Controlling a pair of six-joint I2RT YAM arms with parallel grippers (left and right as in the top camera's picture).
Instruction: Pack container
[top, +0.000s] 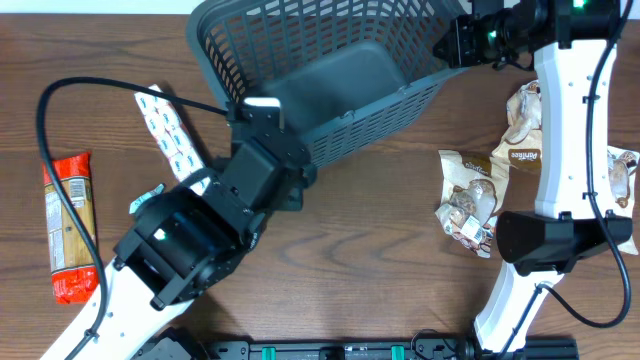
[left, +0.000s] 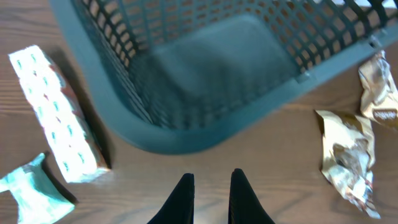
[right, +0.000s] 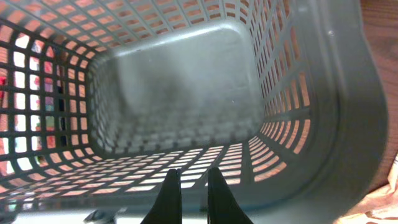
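"While the left gripper (left: 211, 177) hovers just off the rim of the container (left: 155, 134), how do its fingers stand?"

"Almost together, only a slim gap, with nothing between them. The right gripper (right: 189, 171) is the same, and it hangs over the container's lattice wall."

"And where is the container?"

"At the far middle of the table (top: 380, 250), between the arms. A white tissue pack (left: 53, 112) lies to its left and crumpled snack bags (left: 345, 155) to its right."

Container (top: 300, 30) rim cut off (overhead, top edge); white pack (top: 165, 125) partly under left arm (top: 250, 180).
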